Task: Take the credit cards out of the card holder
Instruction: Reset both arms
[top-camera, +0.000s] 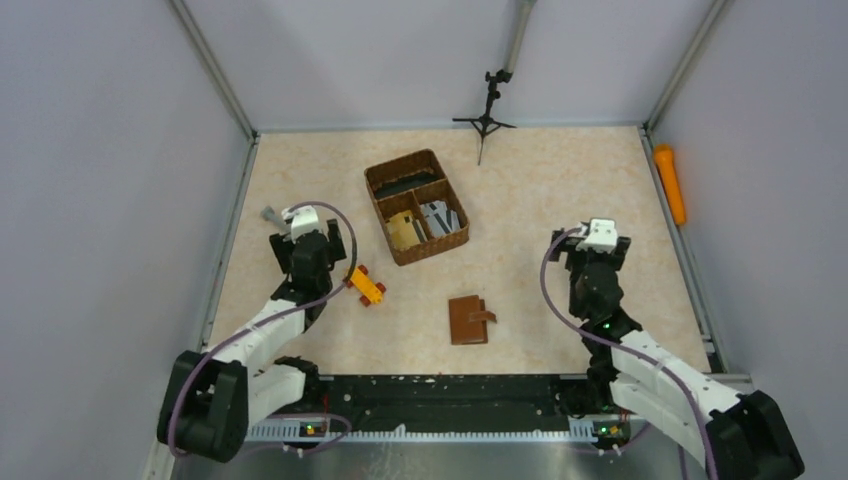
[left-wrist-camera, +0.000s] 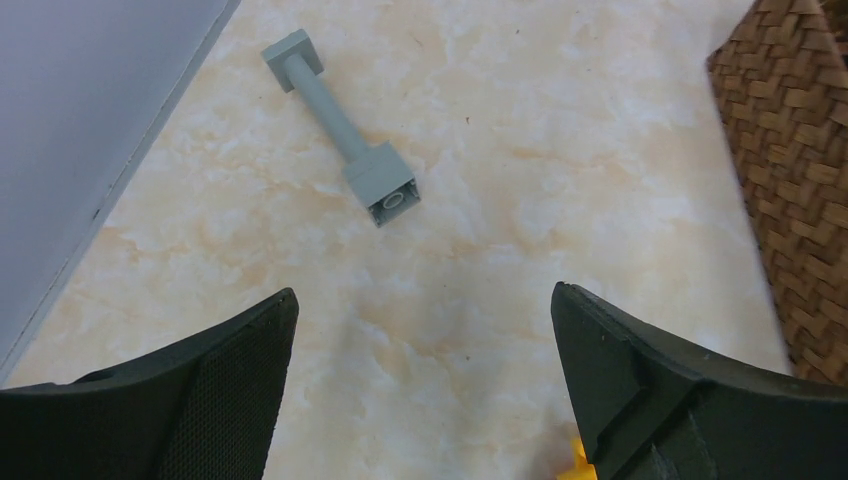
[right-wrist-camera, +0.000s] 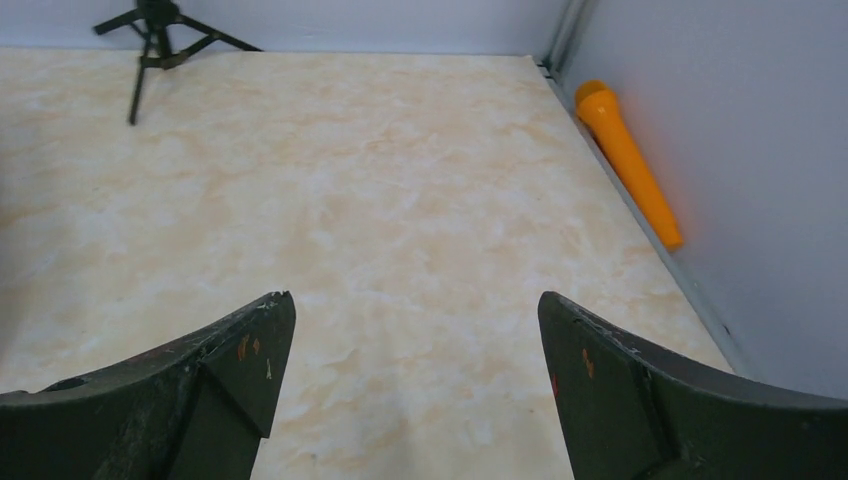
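Note:
The card holder (top-camera: 469, 319), a small brown leather wallet with a strap tab, lies folded shut on the table near the front middle. No credit cards show; they are hidden inside it. My left gripper (top-camera: 297, 225) is open and empty at the left, well away from the wallet; in the left wrist view its gripper (left-wrist-camera: 424, 296) hovers over bare table. My right gripper (top-camera: 600, 238) is open and empty at the right, also away from the wallet; in the right wrist view its gripper (right-wrist-camera: 415, 298) faces bare table.
A brown woven compartment basket (top-camera: 381, 180) with some items stands behind the wallet; its wall (left-wrist-camera: 790, 150) shows at the left wrist view's right. A grey brick piece (left-wrist-camera: 340, 125), a yellow toy (top-camera: 366, 285), a black tripod (top-camera: 486, 112) and an orange tube (top-camera: 670, 182) lie around.

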